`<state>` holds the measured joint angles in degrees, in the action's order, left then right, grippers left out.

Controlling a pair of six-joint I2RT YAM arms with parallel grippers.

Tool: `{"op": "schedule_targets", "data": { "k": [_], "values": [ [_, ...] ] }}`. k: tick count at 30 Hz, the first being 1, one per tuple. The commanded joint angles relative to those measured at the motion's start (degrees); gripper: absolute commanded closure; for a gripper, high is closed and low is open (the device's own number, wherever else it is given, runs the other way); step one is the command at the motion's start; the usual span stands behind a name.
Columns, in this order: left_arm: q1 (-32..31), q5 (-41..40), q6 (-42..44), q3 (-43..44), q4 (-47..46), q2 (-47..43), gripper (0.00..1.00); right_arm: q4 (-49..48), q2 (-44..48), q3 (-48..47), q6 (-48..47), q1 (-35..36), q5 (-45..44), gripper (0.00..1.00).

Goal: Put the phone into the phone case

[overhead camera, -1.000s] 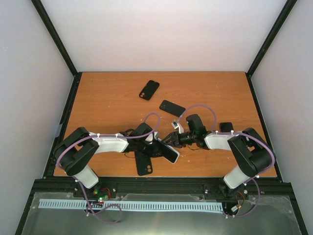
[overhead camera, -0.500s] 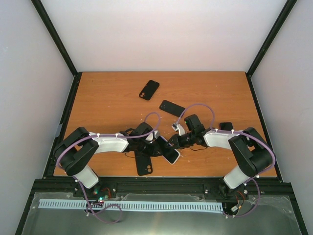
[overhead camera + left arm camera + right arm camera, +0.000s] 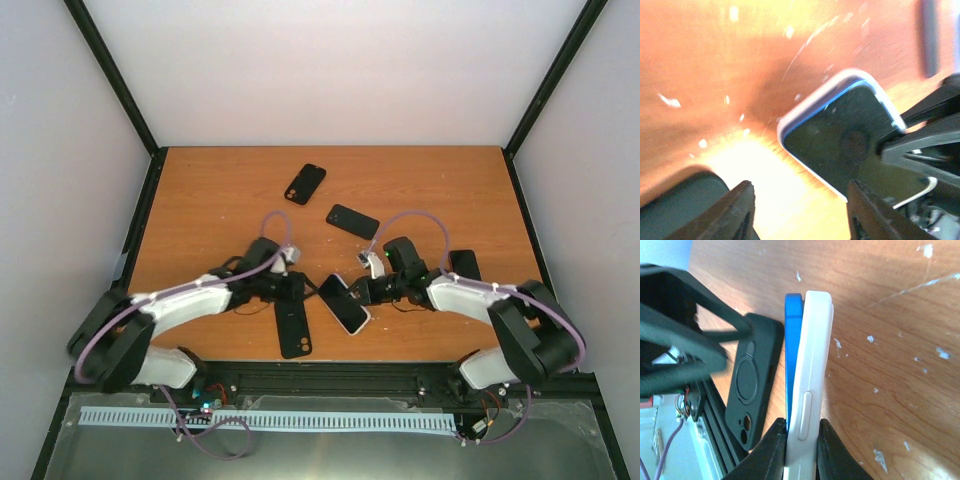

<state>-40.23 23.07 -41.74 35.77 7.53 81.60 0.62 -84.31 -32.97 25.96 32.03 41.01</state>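
The phone, blue-edged with a dark screen, sits inside a white phone case. My right gripper is shut on one end of it and holds it screen up just above the table. In the right wrist view the fingers pinch the phone and case together. My left gripper is open and empty, a short way left of the phone. The left wrist view shows the phone ahead of my open left gripper, apart from it.
A black case lies face down by the table's front edge, also in the right wrist view. Two more black cases lie farther back. Another dark item lies behind the right arm.
My left arm has pulled back to the left and its gripper has let go of the phone. The right gripper has now closed on the cased phone, moved slightly.
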Motion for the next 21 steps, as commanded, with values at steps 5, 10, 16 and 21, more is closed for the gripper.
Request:
{"op": "schedule_targets", "data": {
  "k": [5, 10, 16, 21],
  "values": [
    [11.5, 12.9, -1.3, -2.7, -7.7, -23.1, 0.30, -11.8, 18.2, 4.2, 4.3, 0.0, -2.6, 0.93],
    [11.9, 18.8, -1.9, -0.9, -11.2, -27.6, 0.20, -18.7, 27.5, 6.3, 6.0, 0.0, -0.7, 0.93],
    [11.9, 26.8, -6.8, -3.9, -24.6, -28.3, 0.18, -24.1, 33.9, 7.9, 9.6, 0.0, 0.8, 0.93],
    [11.9, 30.2, -11.0, -5.8, -34.3, -27.3, 0.22, -32.1, 32.6, 8.9, 16.1, 0.0, 5.7, 0.93]
  ]
}}
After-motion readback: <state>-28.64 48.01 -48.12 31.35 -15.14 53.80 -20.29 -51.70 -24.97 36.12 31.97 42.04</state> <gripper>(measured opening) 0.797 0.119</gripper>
